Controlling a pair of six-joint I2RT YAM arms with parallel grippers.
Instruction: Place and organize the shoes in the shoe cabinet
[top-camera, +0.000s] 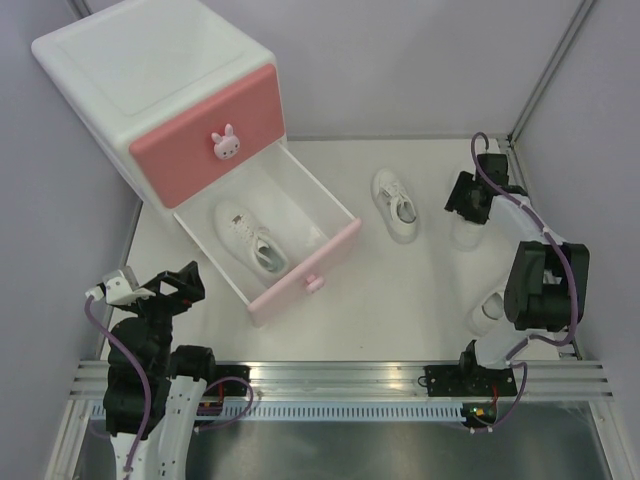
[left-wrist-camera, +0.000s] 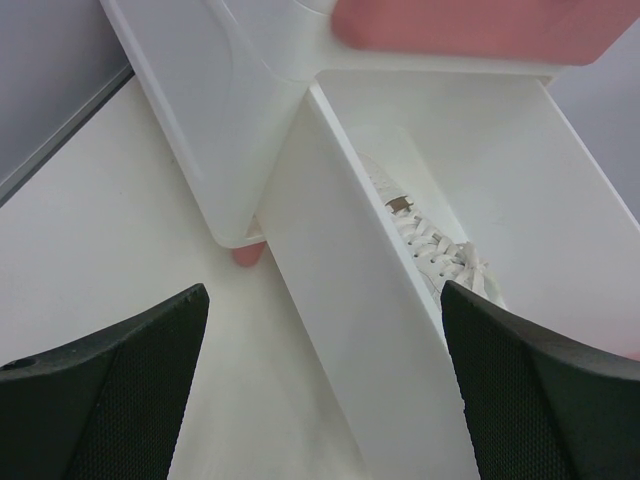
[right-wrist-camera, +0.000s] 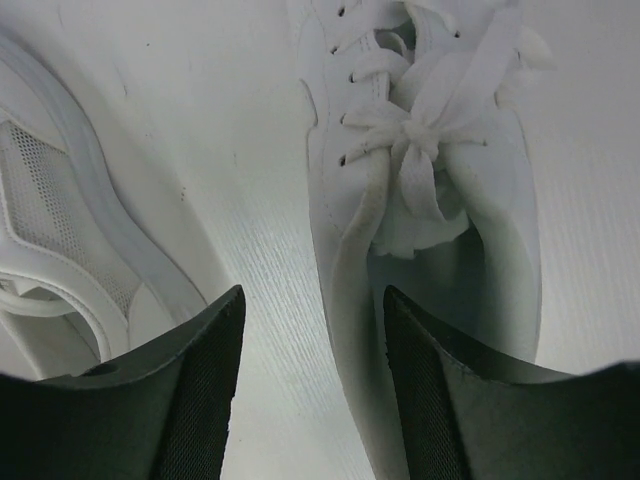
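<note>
The shoe cabinet (top-camera: 150, 70) stands at the back left, its lower drawer (top-camera: 305, 272) pulled out. One white shoe (top-camera: 250, 238) lies inside it, also seen in the left wrist view as the shoe (left-wrist-camera: 440, 250). A second shoe (top-camera: 395, 205) lies on the table to the right of the drawer. My right gripper (top-camera: 468, 203) hangs over a third shoe (top-camera: 463, 236). In the right wrist view the gripper (right-wrist-camera: 312, 295) is open and straddles that shoe's (right-wrist-camera: 440, 130) side wall, one finger inside its opening. My left gripper (top-camera: 165, 283) is open beside the drawer's left wall (left-wrist-camera: 350, 330).
A further white shoe (top-camera: 490, 310) lies near the right arm's base. Another shoe (right-wrist-camera: 60, 230) fills the left edge of the right wrist view. Grey walls close in on both sides. The cabinet's pink foot (left-wrist-camera: 250, 253) rests on the table by the drawer.
</note>
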